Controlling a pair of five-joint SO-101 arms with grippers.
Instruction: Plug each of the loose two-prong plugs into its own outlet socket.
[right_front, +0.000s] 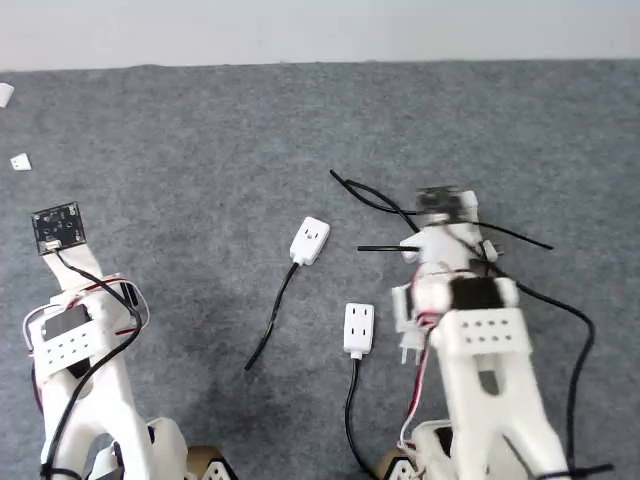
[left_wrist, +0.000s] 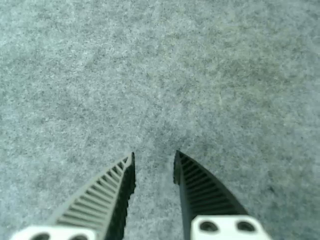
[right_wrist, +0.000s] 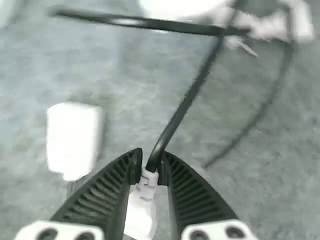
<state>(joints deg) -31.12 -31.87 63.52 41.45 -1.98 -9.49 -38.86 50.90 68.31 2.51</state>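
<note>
White plug (right_wrist: 141, 197): pinched at its cord end by the right gripper (right_wrist: 150, 153), near an outlet socket (right_wrist: 74, 139).
Left gripper (left_wrist: 154, 161): narrowly parted, empty, over grey carpet (left_wrist: 150, 65).
Risk: stiff black cord (right_wrist: 185, 105) could twist the plug, so prongs miss the slots.

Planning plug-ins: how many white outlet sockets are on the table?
2: the far outlet socket mid-table, the near outlet socket beside the right arm; others may be hidden.
</note>
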